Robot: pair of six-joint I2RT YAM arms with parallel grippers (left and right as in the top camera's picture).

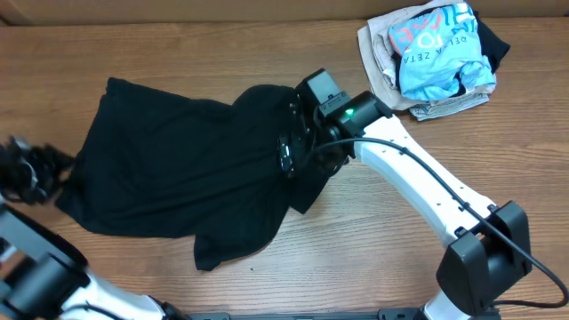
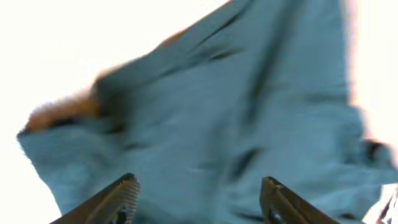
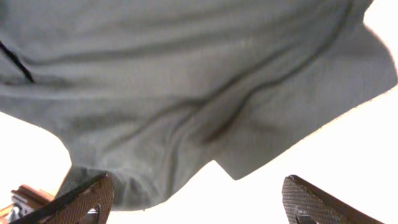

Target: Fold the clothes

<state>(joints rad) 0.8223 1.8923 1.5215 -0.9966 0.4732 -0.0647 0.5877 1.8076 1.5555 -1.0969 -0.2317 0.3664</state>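
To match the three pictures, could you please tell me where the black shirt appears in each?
Overhead: the black shirt lies left of centre on the table.
Left wrist: black shirt fills most of the frame, bluish.
Right wrist: black shirt fills the upper frame, grey.
Shared landmark: the shirt's edge against the table.

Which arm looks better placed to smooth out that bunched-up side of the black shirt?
Probably right. The right arm's fingers, open, hover over the bunched folds of the soft black fabric shirt; the left arm's fingers sit off at its far edge.
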